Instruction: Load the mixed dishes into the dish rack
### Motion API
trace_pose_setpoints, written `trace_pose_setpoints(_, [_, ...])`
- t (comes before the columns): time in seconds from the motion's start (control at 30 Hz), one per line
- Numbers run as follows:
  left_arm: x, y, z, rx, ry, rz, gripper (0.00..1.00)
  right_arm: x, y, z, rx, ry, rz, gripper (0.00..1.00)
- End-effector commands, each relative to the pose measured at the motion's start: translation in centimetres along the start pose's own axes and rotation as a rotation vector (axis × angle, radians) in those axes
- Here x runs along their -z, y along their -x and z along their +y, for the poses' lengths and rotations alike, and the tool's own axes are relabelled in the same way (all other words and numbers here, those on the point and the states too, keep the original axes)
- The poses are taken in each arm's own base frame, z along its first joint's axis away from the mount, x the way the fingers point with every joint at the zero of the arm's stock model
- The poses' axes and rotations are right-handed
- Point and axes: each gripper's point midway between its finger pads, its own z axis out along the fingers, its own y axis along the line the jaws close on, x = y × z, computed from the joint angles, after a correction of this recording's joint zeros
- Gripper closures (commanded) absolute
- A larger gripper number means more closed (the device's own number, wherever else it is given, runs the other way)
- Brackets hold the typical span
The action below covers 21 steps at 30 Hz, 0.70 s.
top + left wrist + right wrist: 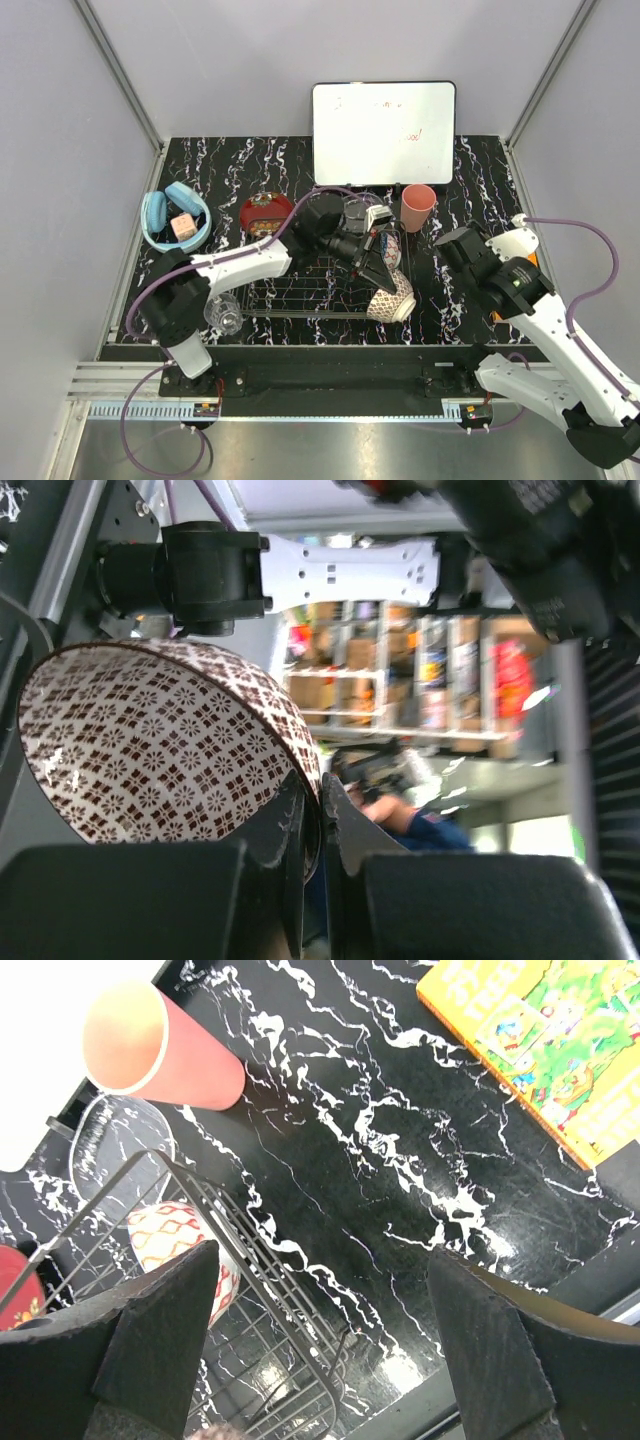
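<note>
- Left gripper [312, 815] pinches the rim of the beige lattice-patterned bowl [150, 745].
- Right gripper [320, 1260] gapes wide, holding nothing.
- White board [383, 130] carries faint red writing, too small to read.

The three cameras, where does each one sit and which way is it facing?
Top external: above and behind the bases, looking down on table, rack, left arm and right arm.
Left wrist: faces roughly level, out to blurred shelves; the left gripper shows, shut on the bowl's rim.
Right wrist: looks down on table, cup and rack corner; the open right gripper frames it.
Shared: cup in top and right wrist; bowl in top and left wrist.
</note>
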Motion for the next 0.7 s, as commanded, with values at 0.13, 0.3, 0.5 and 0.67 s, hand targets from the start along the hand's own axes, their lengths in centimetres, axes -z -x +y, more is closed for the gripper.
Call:
trace_pose_setpoints(0.13, [1.7, 3.8, -4.6, -0.074, -0.252, -0.19, 1.0, 0.4, 1.5, 0.4, 0.03, 0.009, -0.051, 0.08])
trace_pose_setpoints(0.3, [2.5, 6.1, -1.8, -0.045, -0.191, -0.293, 1.0, 0.4, 1.0, 1.0, 0.028, 0.026, -0.027, 0.08])
trace_pose_setpoints(0.5, [2.4, 6.3, 4.1, 0.025, 0.011, -0.334, 1.0, 0.7, 1.3, 1.1, 0.014, 0.042, -0.028, 0.08])
trace_pose_setpoints(0.67, [2.1, 6.2, 7.0, 0.036, 0.113, -0.341, 1.0, 1.0, 1.5, 1.3, 0.007, 0.057, -0.025, 0.08])
